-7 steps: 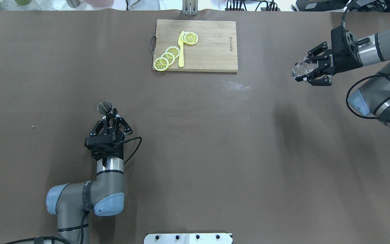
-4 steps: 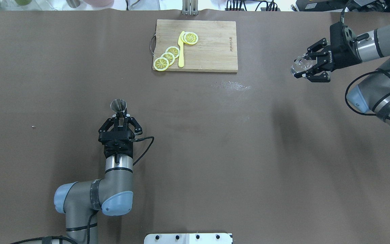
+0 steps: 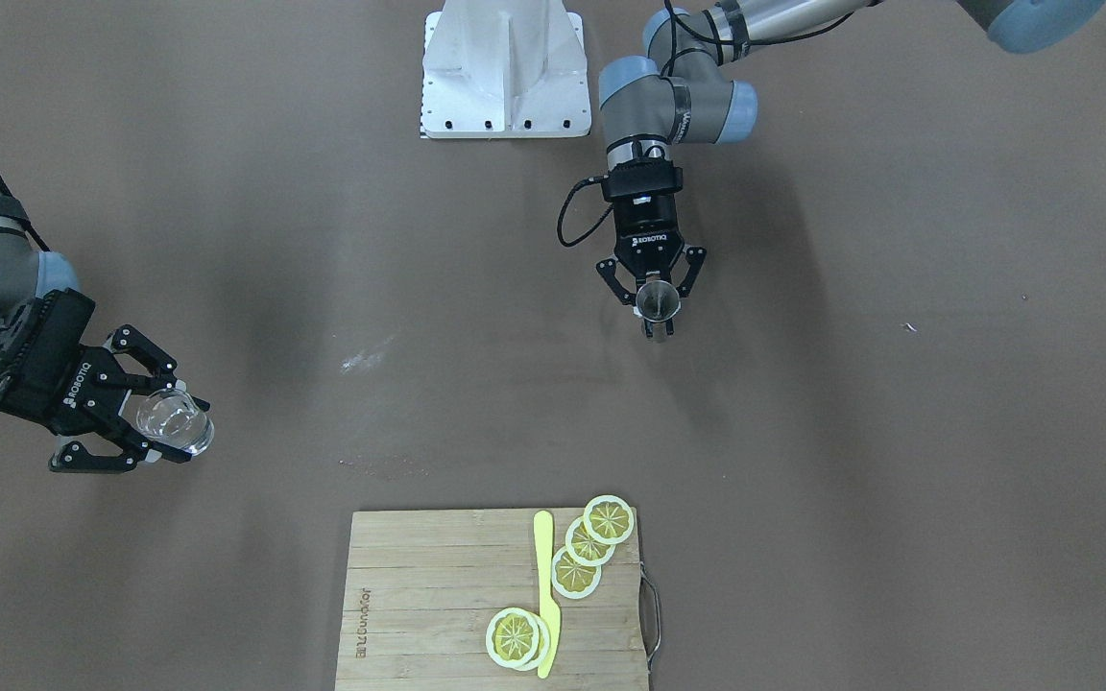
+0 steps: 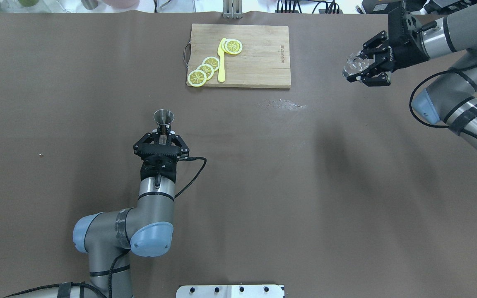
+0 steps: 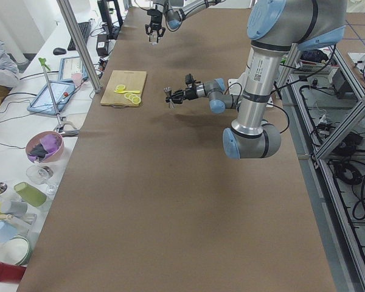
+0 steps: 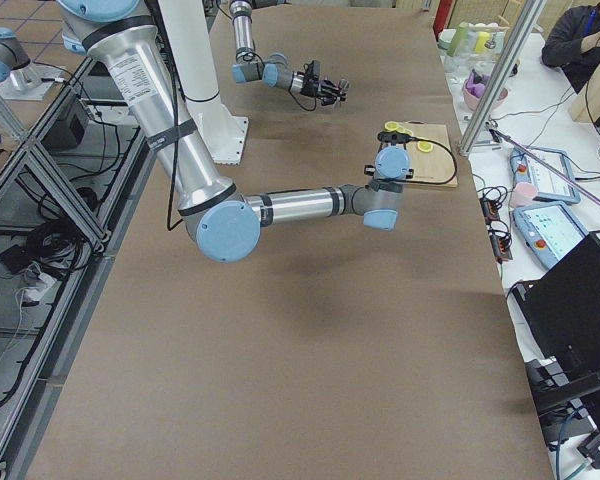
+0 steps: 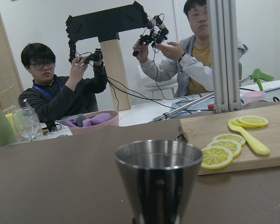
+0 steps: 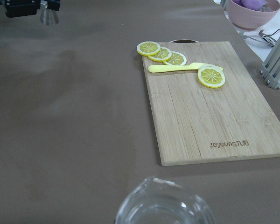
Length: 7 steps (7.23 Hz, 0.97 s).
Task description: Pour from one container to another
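Observation:
A steel jigger (image 4: 164, 118) (image 3: 656, 299) (image 7: 157, 179) is held upright above the table, with my left gripper (image 4: 162, 140) (image 3: 654, 288) shut on its lower part. A clear glass (image 4: 355, 65) (image 3: 171, 422) (image 8: 163, 205) hangs in the air at the far right, gripped by my right gripper (image 4: 367, 70) (image 3: 145, 427), which is shut on it. The two containers are far apart, roughly half the table's width. In the left wrist view the jigger's open mouth faces up. In the right wrist view I see only the glass rim at the bottom edge.
A wooden cutting board (image 4: 259, 62) (image 3: 419, 614) (image 8: 210, 116) at the far middle carries several lemon slices (image 4: 205, 68) and a yellow knife (image 4: 221, 60). A pale smear (image 4: 282, 104) marks the cloth below it. People (image 7: 65, 88) sit beyond the far edge beside a pink bowl (image 7: 91, 122).
My left arm carried the jigger up and rightward, toward the table's middle. My right arm moved the glass farther away and slightly leftward.

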Motion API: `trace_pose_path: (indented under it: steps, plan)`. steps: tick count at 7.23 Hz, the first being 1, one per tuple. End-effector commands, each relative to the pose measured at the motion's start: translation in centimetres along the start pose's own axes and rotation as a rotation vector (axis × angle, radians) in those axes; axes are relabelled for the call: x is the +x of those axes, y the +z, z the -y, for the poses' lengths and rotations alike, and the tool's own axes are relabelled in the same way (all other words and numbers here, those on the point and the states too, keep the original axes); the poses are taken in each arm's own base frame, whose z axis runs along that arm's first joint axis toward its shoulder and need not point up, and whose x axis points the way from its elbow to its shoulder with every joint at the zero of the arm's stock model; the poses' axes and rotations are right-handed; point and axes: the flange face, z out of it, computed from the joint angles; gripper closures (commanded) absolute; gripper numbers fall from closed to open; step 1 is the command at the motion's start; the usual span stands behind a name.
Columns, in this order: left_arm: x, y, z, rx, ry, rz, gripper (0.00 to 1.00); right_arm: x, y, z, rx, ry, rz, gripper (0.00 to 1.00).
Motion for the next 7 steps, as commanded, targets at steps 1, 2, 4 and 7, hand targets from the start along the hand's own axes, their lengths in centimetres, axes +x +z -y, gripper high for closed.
trace_pose_path:
  steps: [1,2,4,7]
  plan:
    - [4.9,-0.4,4.2,-0.014,0.047,-0.055,1.0,-0.5,-0.3,2.4,0.021,-0.028,0.004,1.0]
    - [5.8,-0.9,5.2,-0.025,0.179,-0.085,1.0,-0.9,-0.6,2.9,0.031,-0.037,0.012,1.0]
    - [7.0,-2.2,7.1,-0.045,0.149,-0.16,1.0,-1.5,-0.8,4.8,0.05,-0.062,0.029,1.0]
    - [7.6,-2.9,8.8,-0.042,0.151,-0.189,1.0,-2.3,-1.3,7.9,0.07,-0.089,0.056,1.0]
